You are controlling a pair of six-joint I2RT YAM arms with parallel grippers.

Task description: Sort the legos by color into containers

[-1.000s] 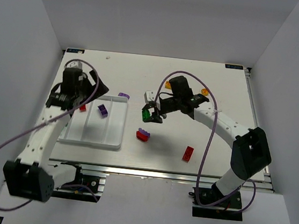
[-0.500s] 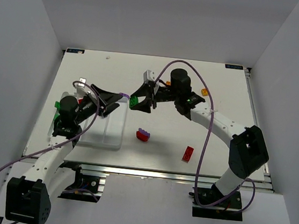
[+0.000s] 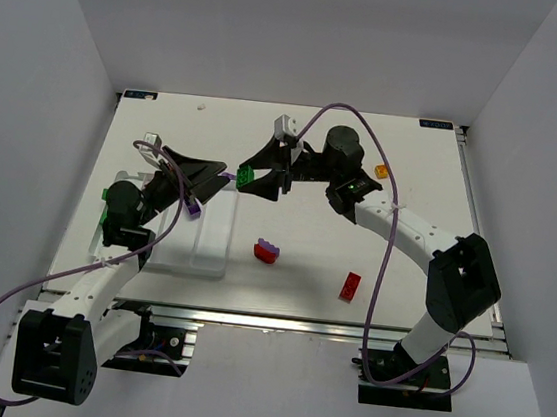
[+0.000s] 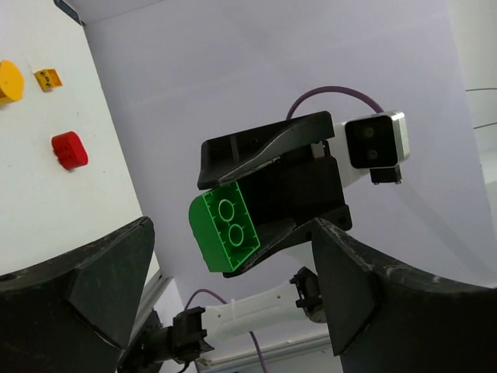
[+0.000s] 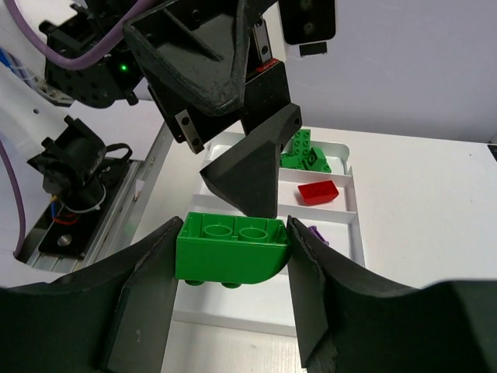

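Right gripper [image 3: 259, 174] is clamping a green brick [image 4: 225, 233] between its fingers, holding it in the air off the desk [image 3: 307, 222], near the far right corner of the white tray [image 3: 211, 249]. Left gripper [image 3: 213, 185] is pointing at the brick, fingers spread wide, gripping nothing. The tray is holding green bricks [image 5: 304, 155], a red brick [image 5: 318, 191] and a purple brick [image 5: 314, 232] in separate compartments. A red-and-purple stack [image 3: 267, 251], a loose red brick [image 3: 351, 286] and an orange piece [image 3: 381, 170] are lying on the desk, right of the tray.
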